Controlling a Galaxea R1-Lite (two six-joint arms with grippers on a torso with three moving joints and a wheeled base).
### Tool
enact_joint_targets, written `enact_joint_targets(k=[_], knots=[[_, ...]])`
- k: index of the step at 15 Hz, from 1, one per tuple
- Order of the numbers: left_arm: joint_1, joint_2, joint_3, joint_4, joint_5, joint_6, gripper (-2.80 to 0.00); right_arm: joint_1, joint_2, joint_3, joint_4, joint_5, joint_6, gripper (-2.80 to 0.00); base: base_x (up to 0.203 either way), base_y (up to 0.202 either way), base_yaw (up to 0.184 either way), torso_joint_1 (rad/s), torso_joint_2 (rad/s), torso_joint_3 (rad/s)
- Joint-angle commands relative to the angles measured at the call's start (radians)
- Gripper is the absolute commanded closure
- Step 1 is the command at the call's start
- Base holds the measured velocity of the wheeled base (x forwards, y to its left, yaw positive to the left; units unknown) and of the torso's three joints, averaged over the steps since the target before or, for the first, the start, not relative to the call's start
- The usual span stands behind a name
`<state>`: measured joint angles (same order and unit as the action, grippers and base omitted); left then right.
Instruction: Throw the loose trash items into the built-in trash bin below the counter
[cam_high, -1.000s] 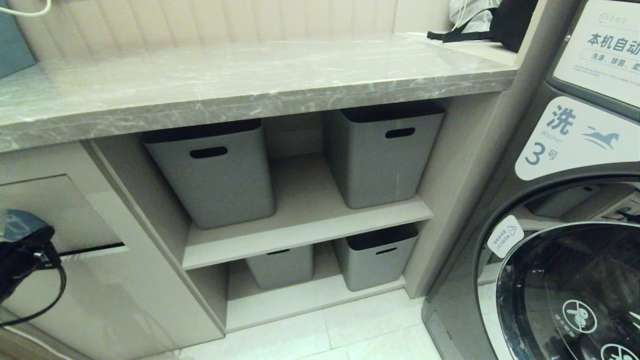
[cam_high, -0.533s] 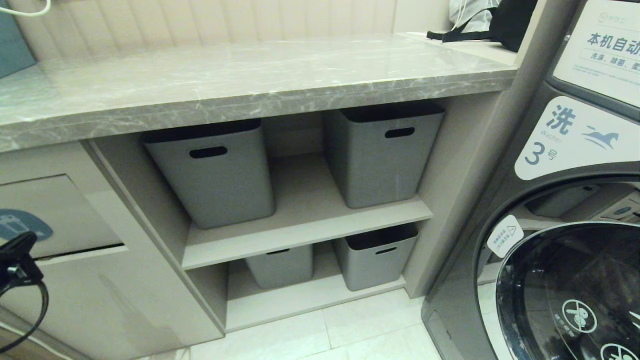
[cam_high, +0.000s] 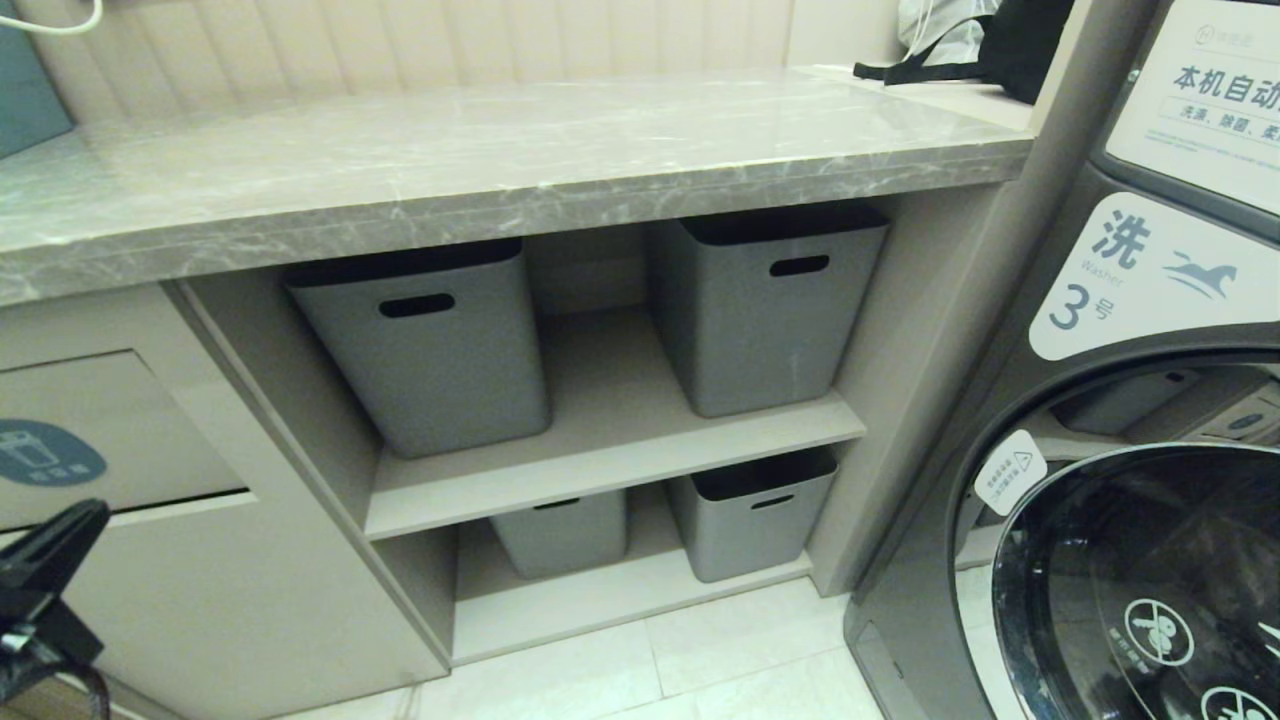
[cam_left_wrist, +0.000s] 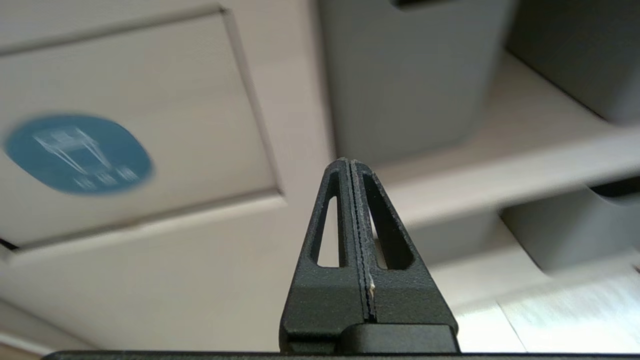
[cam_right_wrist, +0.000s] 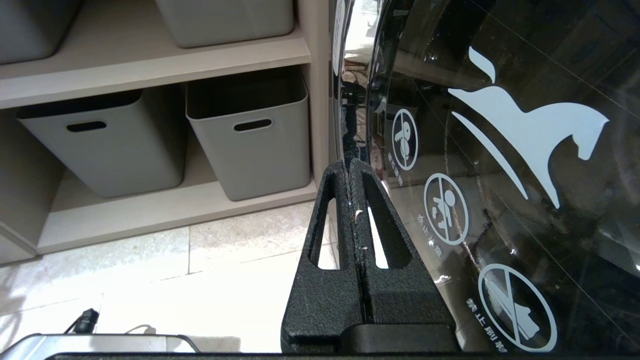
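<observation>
The built-in trash bin's flap (cam_high: 130, 420) sits in the beige cabinet front at far left under the counter (cam_high: 500, 150), and its blue sticker (cam_high: 45, 452) shows in full. In the left wrist view the flap (cam_left_wrist: 160, 90) and the sticker (cam_left_wrist: 77, 152) lie left of the fingers. My left gripper (cam_high: 95, 512) hangs just below and in front of the flap, apart from it, shut (cam_left_wrist: 348, 163) with nothing between its fingers. My right gripper (cam_right_wrist: 348, 163) is parked low beside the washer door, shut and empty. The loose trash items are out of view.
Several grey tubs (cam_high: 430, 340) with slot handles stand on the open shelves right of the bin. A washing machine (cam_high: 1130, 480) with a dark glass door fills the right side. A black bag (cam_high: 1000, 40) lies at the counter's back right. White floor tiles (cam_high: 650, 680) lie below.
My left gripper has drawn up and back from the flap, uncovering the blue sticker. The dark gap under the flap's lower edge has narrowed. The right arm has not moved.
</observation>
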<state>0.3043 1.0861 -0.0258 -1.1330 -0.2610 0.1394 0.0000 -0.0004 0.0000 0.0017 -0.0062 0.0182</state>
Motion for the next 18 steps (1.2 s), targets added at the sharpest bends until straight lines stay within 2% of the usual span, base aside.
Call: enact_joint_targets(k=[1, 2, 4, 9, 14, 15, 16, 18], knots=[[-0.072, -0.187, -0.016, 0.188, 0.038, 0.006, 0.0, 0.0, 0.0, 0.0, 0.0, 0.0, 0.0, 0.0, 0.0, 0.0, 0.0, 0.0, 0.0, 0.0], [-0.108, -0.25, -0.041, 0.316, 0.073, 0.013, 0.0, -0.001, 0.0, 0.0, 0.0, 0.0, 0.0, 0.0, 0.0, 0.0, 0.0, 0.0, 0.0, 0.0], [-0.156, -0.36, -0.07, 0.475, 0.112, 0.02, 0.0, 0.0, 0.0, 0.0, 0.0, 0.0, 0.0, 0.0, 0.0, 0.0, 0.0, 0.0, 0.0, 0.0], [-0.249, -0.645, 0.016, 0.639, 0.131, 0.022, 0.0, 0.0, 0.0, 0.0, 0.0, 0.0, 0.0, 0.0, 0.0, 0.0, 0.0, 0.0, 0.0, 0.0], [-0.285, -0.892, 0.025, 0.921, 0.132, 0.02, 0.0, 0.0, 0.0, 0.0, 0.0, 0.0, 0.0, 0.0, 0.0, 0.0, 0.0, 0.0, 0.0, 0.0], [-0.288, -0.934, 0.026, 0.997, 0.144, 0.018, 0.0, 0.0, 0.0, 0.0, 0.0, 0.0, 0.0, 0.0, 0.0, 0.0, 0.0, 0.0, 0.0, 0.0], [-0.29, -0.967, 0.026, 1.077, 0.195, 0.007, 0.0, 0.0, 0.0, 0.0, 0.0, 0.0, 0.0, 0.0, 0.0, 0.0, 0.0, 0.0, 0.0, 0.0], [-0.294, -1.053, 0.025, 1.141, 0.229, -0.017, 0.0, 0.0, 0.0, 0.0, 0.0, 0.0, 0.0, 0.0, 0.0, 0.0, 0.0, 0.0, 0.0, 0.0]])
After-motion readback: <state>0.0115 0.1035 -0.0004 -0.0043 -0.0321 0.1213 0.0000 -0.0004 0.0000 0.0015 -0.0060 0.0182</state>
